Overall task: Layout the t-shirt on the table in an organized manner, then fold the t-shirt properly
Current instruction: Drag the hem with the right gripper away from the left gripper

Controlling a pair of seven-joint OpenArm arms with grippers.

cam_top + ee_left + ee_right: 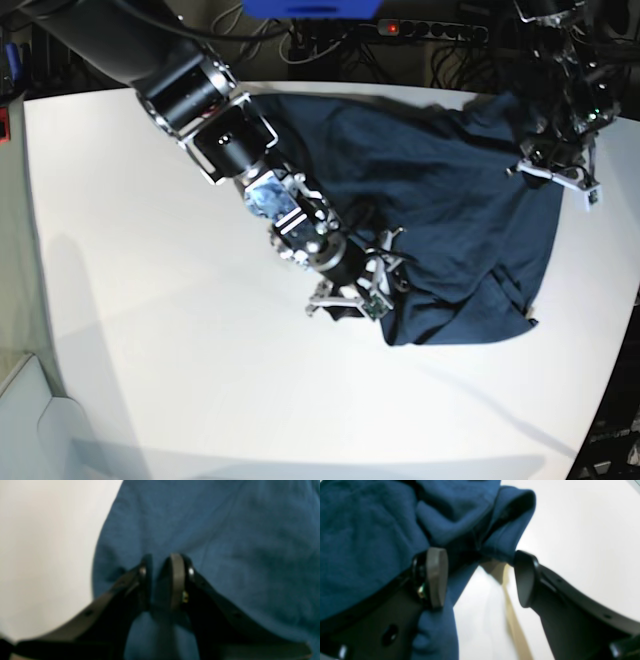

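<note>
The broad, smooth, matte white desk (pixel 170 330) with a curved edge fills most of the base view. On its far right part lies the dark navy-blue short-sleeved cloth t-shirt (pixel 430 190), spread loosely and creased, with a bunched corner near the desk's middle and rumpled folds along its near edge.

The right pincer (pixel 480 578) is at that near-left corner of the shirt. Its jaws stand wide apart with a rolled hem of cloth hanging between them, one pad resting against the fabric, nothing clamped.

The left pincer (pixel 162 580) is at the shirt's far right edge. Its jaws are drawn close together above the blue fabric, with nothing between the pads.
</note>
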